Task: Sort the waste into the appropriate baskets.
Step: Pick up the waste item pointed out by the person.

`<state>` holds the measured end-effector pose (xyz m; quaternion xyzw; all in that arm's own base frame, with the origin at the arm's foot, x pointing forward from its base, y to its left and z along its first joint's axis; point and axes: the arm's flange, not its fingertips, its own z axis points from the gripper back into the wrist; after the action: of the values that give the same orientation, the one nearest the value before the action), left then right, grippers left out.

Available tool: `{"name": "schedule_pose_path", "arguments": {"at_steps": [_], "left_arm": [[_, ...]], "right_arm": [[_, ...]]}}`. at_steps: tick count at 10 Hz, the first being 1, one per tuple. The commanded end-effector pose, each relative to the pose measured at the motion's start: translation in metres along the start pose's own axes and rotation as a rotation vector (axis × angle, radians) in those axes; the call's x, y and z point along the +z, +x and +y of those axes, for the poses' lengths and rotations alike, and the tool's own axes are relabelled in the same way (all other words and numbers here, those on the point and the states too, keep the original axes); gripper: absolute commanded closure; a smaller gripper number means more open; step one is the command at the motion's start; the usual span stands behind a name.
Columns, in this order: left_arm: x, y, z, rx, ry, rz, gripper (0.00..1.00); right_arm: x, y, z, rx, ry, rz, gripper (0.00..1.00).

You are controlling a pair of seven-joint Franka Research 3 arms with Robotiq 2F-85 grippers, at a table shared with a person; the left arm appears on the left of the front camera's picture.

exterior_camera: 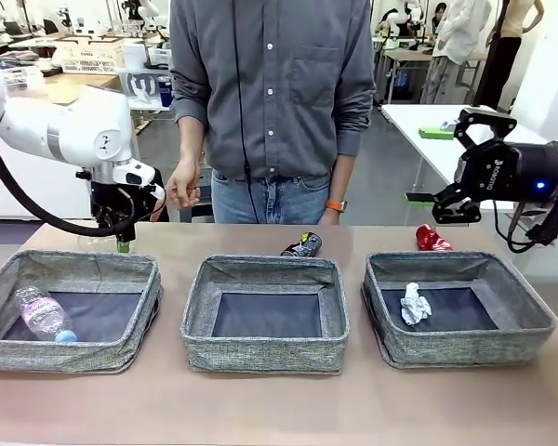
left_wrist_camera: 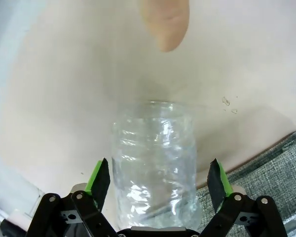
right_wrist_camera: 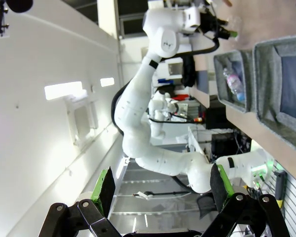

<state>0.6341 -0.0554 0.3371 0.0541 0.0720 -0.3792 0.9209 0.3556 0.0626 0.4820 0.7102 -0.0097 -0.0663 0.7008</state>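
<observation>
Left gripper (left_wrist_camera: 158,177) points down at the table (exterior_camera: 279,409) behind the left basket (exterior_camera: 0,288), jaws wide, green pads (left_wrist_camera: 99,177) either side of the clear plastic cup (left_wrist_camera: 155,168). Gaps show on both sides of the cup; nothing is gripped. Whether the cup stands on end or lies on its side cannot be told, nor which way its open end faces.

The left arm is plainly the nearer one. A straight pinch across the cup's width looks like all that is needed. Thin wall, likely to buckle under pressure.

- A person's fingertip (left_wrist_camera: 165,24) lies just beyond the cup, on the far side from the gripper.
- A corner of the left basket sits close beside the fingers. The clear plastic bottle (exterior_camera: 45,316) lies inside it.
- Middle basket (exterior_camera: 260,358) holds nothing. The crushed black can (exterior_camera: 302,245) lies behind it.
- Right basket (exterior_camera: 465,344) holds the crumpled white paper ball (exterior_camera: 414,305). The crushed red can (exterior_camera: 432,240) lies behind it.
- Right gripper (exterior_camera: 451,167) hangs high over the right side, jaws apart, empty, well away from the cup.
</observation>
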Motion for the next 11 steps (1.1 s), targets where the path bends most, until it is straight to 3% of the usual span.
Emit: {"name": "schedule_pose_path", "arguments": {"at_steps": [1,5,6,7,8,9,10,11], "left_arm": [[0.0001,0.0052,0.0017,0.014,-0.012,0.017,0.0],[-0.004,0.0038,0.0026,0.014,-0.008,0.026,0.0],[-0.0041,0.0037,0.0022,0.011,-0.003,0.028,0.2],[-0.0043,0.0034,0.0022,0.01,-0.004,0.029,0.2],[-0.0034,0.0031,0.0022,0.008,-0.002,0.026,0.4],[-0.003,0.0025,0.0027,0.012,0.0,0.023,0.26],[-0.0023,0.0017,0.003,0.016,-0.003,0.017,0.6],[-0.0022,0.001,0.003,0.019,0.0,0.016,0.46]], "right_arm": [[-0.0006,-0.0011,0.0003,0.003,-0.004,0.007,0.0],[-0.0006,-0.0011,0.0003,0.003,-0.004,0.007,0.0],[-0.0006,-0.0011,0.0003,0.003,-0.004,0.007,0.0],[-0.0006,-0.0011,0.0003,0.003,-0.004,0.007,0.0],[-0.0006,-0.0011,0.0003,0.003,-0.004,0.007,0.0],[-0.0006,-0.0011,0.0003,0.003,-0.004,0.007,0.0],[-0.0006,-0.0011,0.0003,0.003,-0.004,0.007,0.0],[-0.0006,-0.0011,0.0003,0.003,-0.004,0.007,0.0]]}}
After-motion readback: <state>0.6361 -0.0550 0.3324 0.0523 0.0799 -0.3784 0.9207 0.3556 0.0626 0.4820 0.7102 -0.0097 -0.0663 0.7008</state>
